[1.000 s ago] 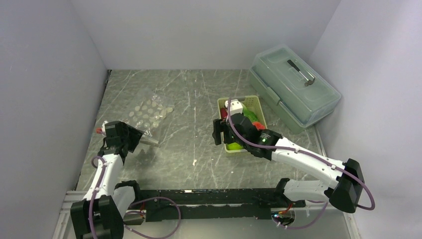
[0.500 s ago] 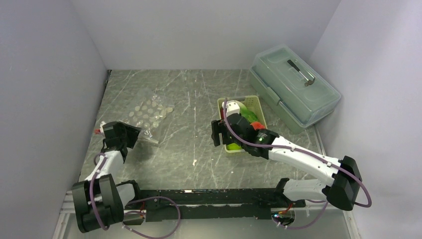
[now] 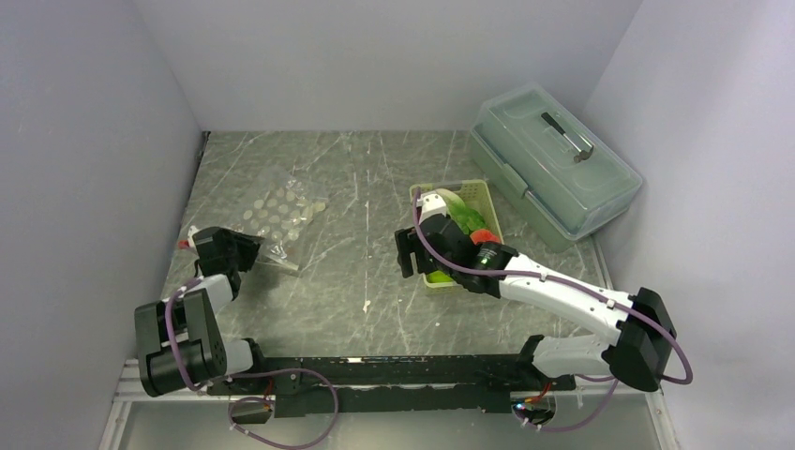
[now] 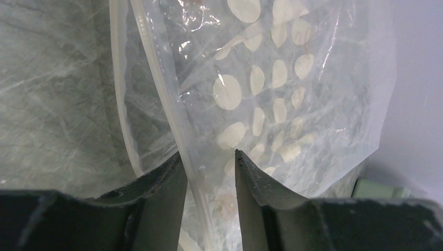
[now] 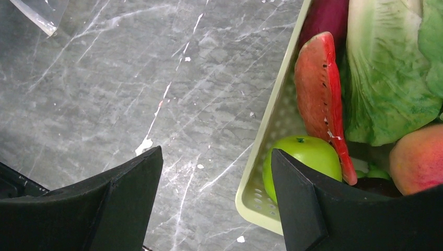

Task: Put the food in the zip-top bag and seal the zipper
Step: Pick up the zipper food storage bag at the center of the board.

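The clear zip-top bag (image 3: 281, 214) with pale spots lies flat at the left of the table. In the left wrist view the bag (image 4: 271, 94) fills the frame, and its whitish zipper (image 4: 162, 78) runs down between my fingers. My left gripper (image 3: 251, 251) (image 4: 209, 154) is narrowly open around the bag's mouth edge. My right gripper (image 3: 405, 253) (image 5: 214, 157) is wide open and empty over the basket's left rim. The pale green basket (image 3: 483, 192) (image 5: 271, 136) holds a green ball (image 5: 305, 157), a red-orange long piece (image 5: 316, 94), lettuce (image 5: 386, 78), an orange-red ball (image 5: 418, 157) and a maroon piece (image 5: 324, 18).
A large translucent lidded box (image 3: 553, 164) stands at the back right, just behind the basket. Grey walls close in the table on the left, back and right. A bare marble surface (image 3: 356, 272) lies between bag and basket.
The left arm has moved slightly back, with its gripper staying at the bag's near corner. The right gripper has stayed at the basket's left rim.
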{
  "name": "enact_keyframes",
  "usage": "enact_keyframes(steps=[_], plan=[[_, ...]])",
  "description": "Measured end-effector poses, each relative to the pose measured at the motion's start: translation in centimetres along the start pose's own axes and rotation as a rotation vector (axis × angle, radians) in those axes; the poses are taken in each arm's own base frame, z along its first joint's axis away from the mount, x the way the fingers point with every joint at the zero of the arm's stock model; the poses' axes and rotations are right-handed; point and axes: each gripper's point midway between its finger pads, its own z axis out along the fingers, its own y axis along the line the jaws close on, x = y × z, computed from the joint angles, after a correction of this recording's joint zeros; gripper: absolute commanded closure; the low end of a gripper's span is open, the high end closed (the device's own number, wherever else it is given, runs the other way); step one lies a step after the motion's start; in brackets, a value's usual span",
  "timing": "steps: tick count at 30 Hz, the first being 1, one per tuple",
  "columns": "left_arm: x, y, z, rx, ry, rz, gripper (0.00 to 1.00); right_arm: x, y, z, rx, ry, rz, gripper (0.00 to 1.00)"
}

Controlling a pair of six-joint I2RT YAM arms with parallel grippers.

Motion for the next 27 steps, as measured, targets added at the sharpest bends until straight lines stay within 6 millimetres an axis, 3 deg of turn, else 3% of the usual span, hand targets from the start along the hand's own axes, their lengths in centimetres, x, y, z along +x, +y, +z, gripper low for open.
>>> enact_keyframes(steps=[4,5,6,19,27], plan=[[-0.3,-0.1,0.5,0.013,-0.011,0.006,0.81,0.2,0.1,0.1,-0.007,0.009,-0.006,0.21],[-0.4,-0.3,0.7,0.024,-0.015,0.013,0.94,0.3,0.2,0.1,-0.012,0.012,-0.011,0.21],[-0.4,-0.3,0.7,0.025,-0.017,0.014,1.00,0.3,0.2,0.1,-0.012,0.012,-0.011,0.21],[-0.1,-2.6,-0.4,0.118,0.015,0.011,1.00,1.0,0.7,0.6,-0.035,0.046,-0.026,0.21],[0.2,-4.9,-2.6,0.161,0.043,0.024,1.00,0.3,2.6,-0.4,-0.152,0.029,-0.035,0.22]])
